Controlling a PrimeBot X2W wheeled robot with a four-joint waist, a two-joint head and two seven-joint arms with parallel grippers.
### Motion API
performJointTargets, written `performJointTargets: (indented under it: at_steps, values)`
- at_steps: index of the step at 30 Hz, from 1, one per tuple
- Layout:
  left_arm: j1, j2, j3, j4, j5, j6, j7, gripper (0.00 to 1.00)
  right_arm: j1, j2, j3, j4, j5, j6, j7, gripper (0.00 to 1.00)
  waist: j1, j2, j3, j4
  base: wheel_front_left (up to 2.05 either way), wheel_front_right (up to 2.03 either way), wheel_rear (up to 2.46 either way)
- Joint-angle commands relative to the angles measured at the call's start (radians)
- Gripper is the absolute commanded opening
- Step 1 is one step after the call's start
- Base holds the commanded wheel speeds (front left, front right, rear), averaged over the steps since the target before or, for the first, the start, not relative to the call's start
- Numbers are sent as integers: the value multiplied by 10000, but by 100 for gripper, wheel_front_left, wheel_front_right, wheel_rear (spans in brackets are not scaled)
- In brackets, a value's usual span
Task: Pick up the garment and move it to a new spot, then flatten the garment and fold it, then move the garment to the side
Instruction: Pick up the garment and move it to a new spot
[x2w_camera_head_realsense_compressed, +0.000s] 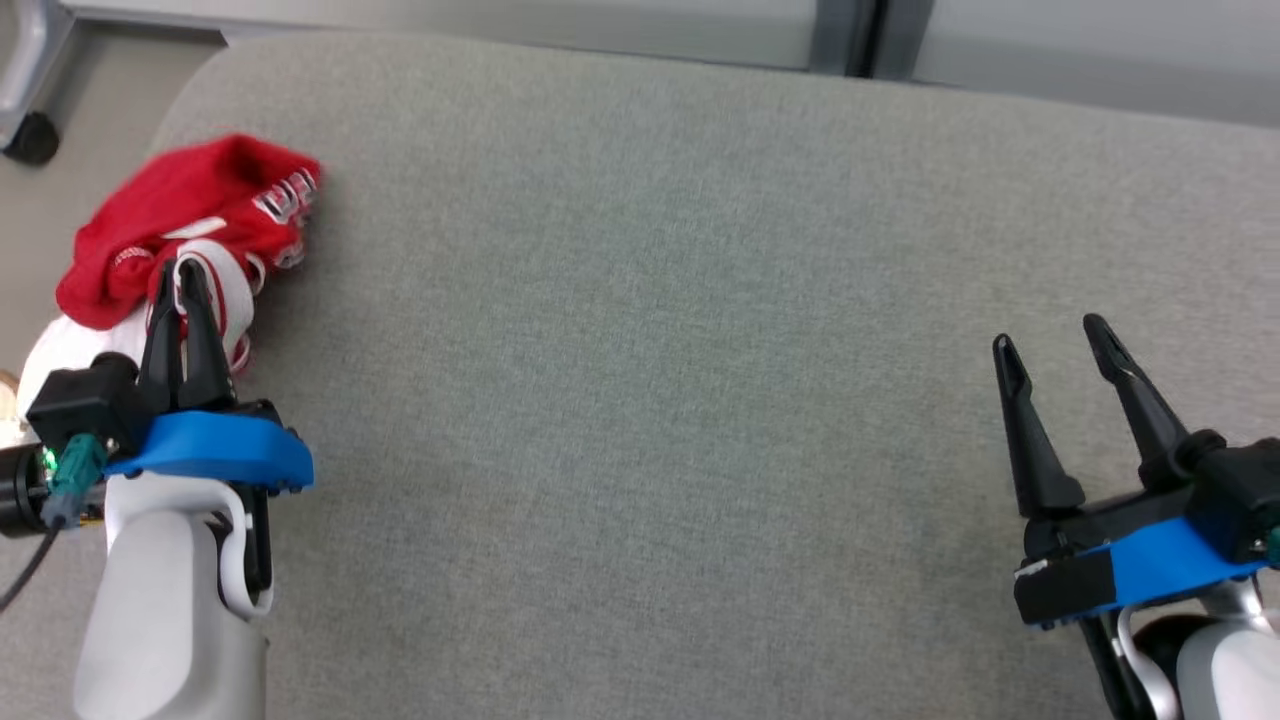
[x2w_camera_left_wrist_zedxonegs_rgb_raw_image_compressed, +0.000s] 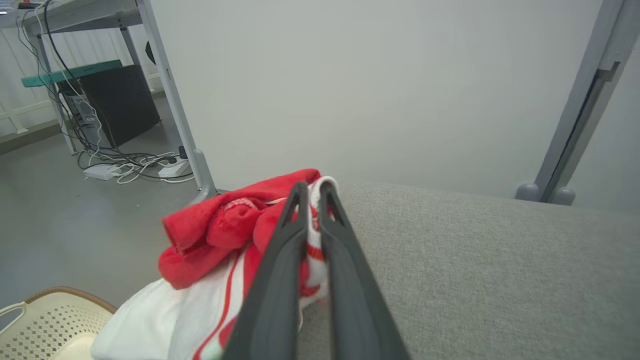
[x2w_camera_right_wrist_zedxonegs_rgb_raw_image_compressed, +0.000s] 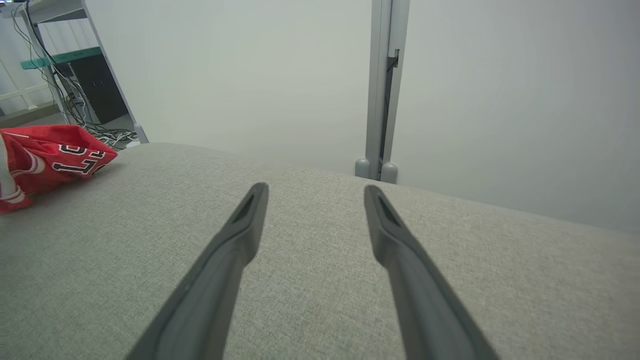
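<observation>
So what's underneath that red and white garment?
The garment lies on the grey padded surface; a cream basket sits lower, beside its white end. Anything within its crumpled folds is covered.

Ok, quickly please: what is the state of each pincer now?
Left pincer: closed on the crumpled red and white fabric garment.
Right pincer: open, holding nothing.

garment (x2w_camera_right_wrist_zedxonegs_rgb_raw_image_compressed: 45, 160): cut by left edge | basket (x2w_camera_left_wrist_zedxonegs_rgb_raw_image_compressed: 52, 320): cut by corner

Lettering (x2w_camera_right_wrist_zedxonegs_rgb_raw_image_compressed: 76, 159) on the red garment (x2w_camera_right_wrist_zedxonegs_rgb_raw_image_compressed: 35, 142) can't be made out
</observation>
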Motion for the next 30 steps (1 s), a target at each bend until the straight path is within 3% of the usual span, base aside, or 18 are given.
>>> performJointTargets:
  at_steps: [1,11,21,27,30]
  values:
    - [374,-29,-16,-415,158,13,-45,0,167,58,45,107,58,-3,-93,100,3,1,-614,-412,0,0,0]
    - [2036,-515,-969,-2537,508,-269,-26,0,652,293,138,350,136,-3,-206,100,3,1,-1702,-1460,0,0,0]
    - [1261,-851,-3613,-2300,238,-880,434,0,559,547,229,663,363,-3,-519,100,3,1,-1320,-3854,0,0,0]
    - [373,-903,-5672,-1952,-153,-970,510,0,476,660,218,1136,641,-1,-920,100,3,1,-856,-5177,0,0,0]
    - [176,-906,-6339,-1815,-361,-971,546,0,433,678,235,1261,712,-1,-1053,100,3,1,-685,-5499,0,0,0]
